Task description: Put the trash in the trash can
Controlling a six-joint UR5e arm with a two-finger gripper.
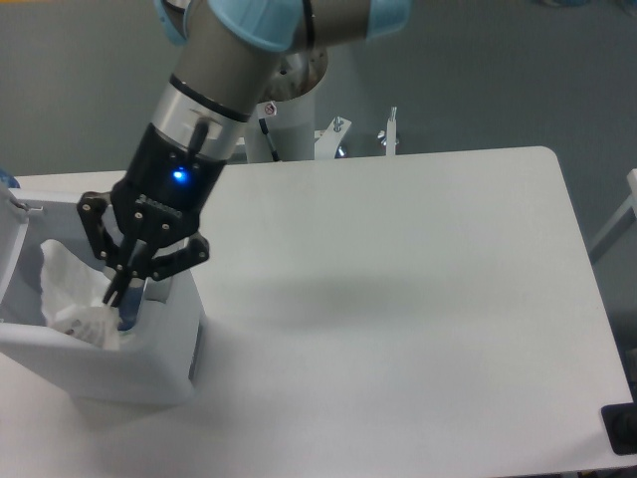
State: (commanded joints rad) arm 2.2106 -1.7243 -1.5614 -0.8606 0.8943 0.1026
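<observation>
1. Gripper [117, 295] hangs over the open mouth of the trash can [149, 370], its two black fingers pinched together on the crumpled white wrapper [72, 299].
2. That wrapper dangles from the fingertips inside the can's opening, above the rim on the near side; it is thin, creased and papery, with one flat flap spreading to the left and a bunched knot at the bottom.
3. A sliver of blue shows just beside the fingertips, down in the can; too little of it is visible to say what it is.
4. Trash can is a boxy white plastic bin with rounded corners and smooth, slightly glossy walls, standing at the left front of the table [418, 299].
5. Its hinged lid [12, 234] stands up at the far left edge, only partly in view.
6. Arm [214, 85] slants down from the top, grey metal tube with pale blue joint caps, a black wrist section with a small blue light glowing.
7. Table is a matte white slab with rounded corners.
</observation>
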